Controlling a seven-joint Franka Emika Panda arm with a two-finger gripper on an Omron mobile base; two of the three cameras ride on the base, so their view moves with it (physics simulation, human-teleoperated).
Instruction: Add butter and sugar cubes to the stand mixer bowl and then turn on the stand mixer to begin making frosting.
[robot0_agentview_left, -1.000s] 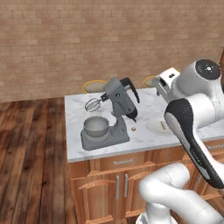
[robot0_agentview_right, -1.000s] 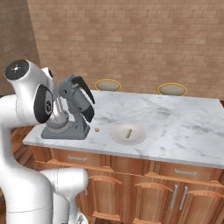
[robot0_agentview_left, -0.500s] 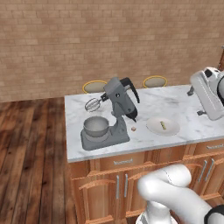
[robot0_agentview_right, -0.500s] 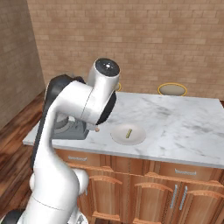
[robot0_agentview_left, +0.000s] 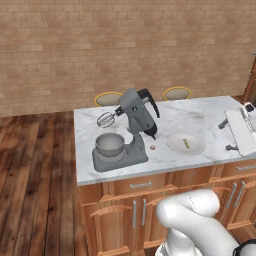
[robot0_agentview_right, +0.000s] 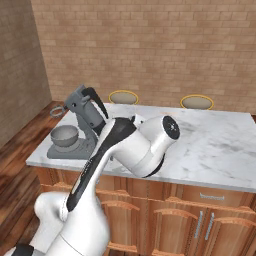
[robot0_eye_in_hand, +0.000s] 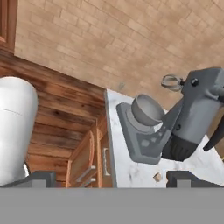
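Dark jaws (robot0_eye_in_hand: 111, 179) stand wide apart with nothing between them, their two tips rising at the lower edge of the hand view. Beyond them lies a small tan cube (robot0_eye_in_hand: 157, 176) on the white marble countertop (robot0_agentview_left: 200, 112), close to the stand mixer (robot0_agentview_left: 131, 131). This dark grey machine has its head tilted up, wire whisk (robot0_agentview_left: 106, 119) raised clear of the stand mixer bowl (robot0_agentview_left: 109, 145), which sits on the flat base (shiny grey metal, deep and round). To the mixer's right rests a pale plate (robot0_agentview_left: 186, 144) carrying the butter (robot0_agentview_left: 186, 143), a small yellowish piece. Brick wall (robot0_agentview_left: 125, 45) behind; wooden floor (robot0_agentview_left: 35, 175) alongside.
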